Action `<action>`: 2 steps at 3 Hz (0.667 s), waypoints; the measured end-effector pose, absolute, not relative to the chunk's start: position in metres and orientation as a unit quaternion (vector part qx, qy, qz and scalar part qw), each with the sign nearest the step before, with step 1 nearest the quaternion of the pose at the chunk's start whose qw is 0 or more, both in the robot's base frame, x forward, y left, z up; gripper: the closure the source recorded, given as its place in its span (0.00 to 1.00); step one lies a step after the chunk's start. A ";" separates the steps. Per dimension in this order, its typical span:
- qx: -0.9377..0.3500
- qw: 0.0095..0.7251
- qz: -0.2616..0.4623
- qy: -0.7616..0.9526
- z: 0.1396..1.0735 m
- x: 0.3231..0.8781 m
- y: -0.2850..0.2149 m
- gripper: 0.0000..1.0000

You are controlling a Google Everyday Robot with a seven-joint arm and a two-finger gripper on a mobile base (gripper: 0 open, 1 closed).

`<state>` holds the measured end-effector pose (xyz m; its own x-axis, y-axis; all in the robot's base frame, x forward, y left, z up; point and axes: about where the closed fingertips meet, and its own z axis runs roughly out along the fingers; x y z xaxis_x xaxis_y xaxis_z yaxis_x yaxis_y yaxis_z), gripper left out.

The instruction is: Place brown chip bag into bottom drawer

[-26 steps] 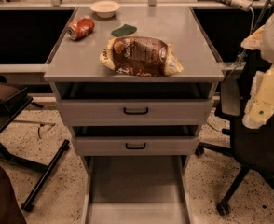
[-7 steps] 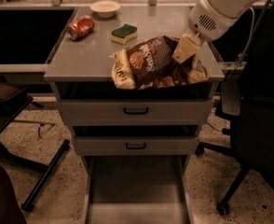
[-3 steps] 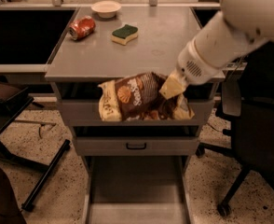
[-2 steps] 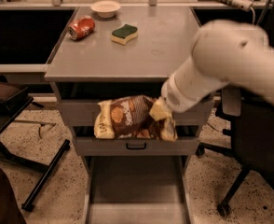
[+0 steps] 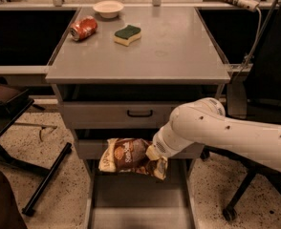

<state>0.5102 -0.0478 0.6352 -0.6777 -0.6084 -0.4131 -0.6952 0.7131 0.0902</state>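
The brown chip bag [image 5: 126, 156], dark brown with cream-yellow ends, hangs in the air in front of the middle drawer, just above the open bottom drawer [image 5: 135, 202]. My gripper [image 5: 155, 159] is shut on the bag's right end, with the white arm reaching in from the right. The bottom drawer is pulled out, and its flat grey floor shows below the bag.
On the cabinet top [image 5: 169, 51] lie a red soda can [image 5: 83, 27], a green-and-yellow sponge [image 5: 127, 34] and a white bowl [image 5: 108, 8]. The top drawer with a black handle [image 5: 139, 113] is closed. A chair base stands at the right [image 5: 245, 194], and a black stand leg at the left [image 5: 45, 180].
My gripper has carried the bag off the cabinet top and down past the front of the drawers. It now hangs lower, just above the open bottom drawer.
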 end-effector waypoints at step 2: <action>-0.348 0.186 0.125 0.910 0.616 0.511 -0.044 1.00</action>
<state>0.5109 -0.0437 0.6159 -0.6881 -0.5870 -0.4264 -0.6805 0.7261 0.0985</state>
